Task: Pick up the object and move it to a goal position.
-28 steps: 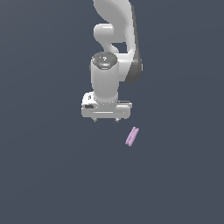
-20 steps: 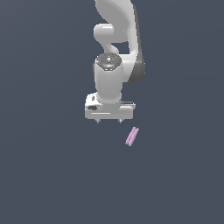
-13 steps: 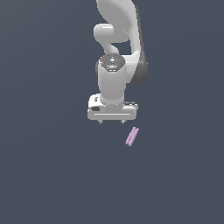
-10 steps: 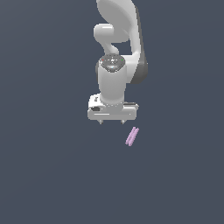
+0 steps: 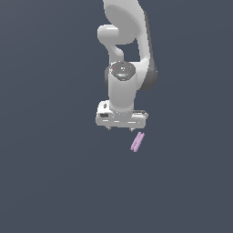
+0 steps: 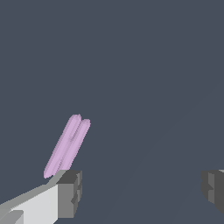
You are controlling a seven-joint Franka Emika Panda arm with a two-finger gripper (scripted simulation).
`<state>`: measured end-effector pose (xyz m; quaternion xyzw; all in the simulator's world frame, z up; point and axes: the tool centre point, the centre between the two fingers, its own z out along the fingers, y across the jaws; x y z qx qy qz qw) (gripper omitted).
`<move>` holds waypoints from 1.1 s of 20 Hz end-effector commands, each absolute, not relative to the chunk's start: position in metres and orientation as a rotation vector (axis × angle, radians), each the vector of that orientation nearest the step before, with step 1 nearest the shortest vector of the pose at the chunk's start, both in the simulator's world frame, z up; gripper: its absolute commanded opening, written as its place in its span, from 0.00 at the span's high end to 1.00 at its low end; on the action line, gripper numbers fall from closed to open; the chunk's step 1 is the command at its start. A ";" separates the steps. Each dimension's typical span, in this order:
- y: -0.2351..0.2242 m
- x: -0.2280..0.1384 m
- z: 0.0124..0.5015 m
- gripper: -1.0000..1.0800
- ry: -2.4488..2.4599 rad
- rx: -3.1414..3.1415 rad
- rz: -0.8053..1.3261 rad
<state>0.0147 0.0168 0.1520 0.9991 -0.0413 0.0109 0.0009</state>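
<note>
My gripper (image 5: pixel 121 128) hangs wide open and empty over the floor, the little lilac bar (image 5: pixel 137 141) lying just off one finger (image 6: pixel 68 193) rather than between them — drop now and that finger lands on it and knocks it away.

I see the bar (image 5: pixel 137 142) just below centre in the exterior view, lying diagonally, just beneath the gripper (image 5: pixel 121 129) and toward that view's right of it.

arm (image 5: pixel 129 27) top cropped | hand (image 6: pixel 140 192) fingers partly off-frame | bar (image 6: pixel 68 145) end prob. hidden
</note>
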 end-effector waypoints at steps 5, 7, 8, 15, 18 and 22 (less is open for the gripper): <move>0.040 0.016 0.133 0.04 -0.288 3.131 0.025; 0.049 0.016 0.126 0.04 -0.350 3.125 0.022; 0.053 0.016 0.122 0.04 -0.382 3.122 0.020; 0.083 0.014 0.096 0.04 -0.595 3.089 0.009; 0.094 0.013 0.087 0.04 -0.669 3.073 0.006; 0.104 0.012 0.078 0.04 -0.744 3.054 0.003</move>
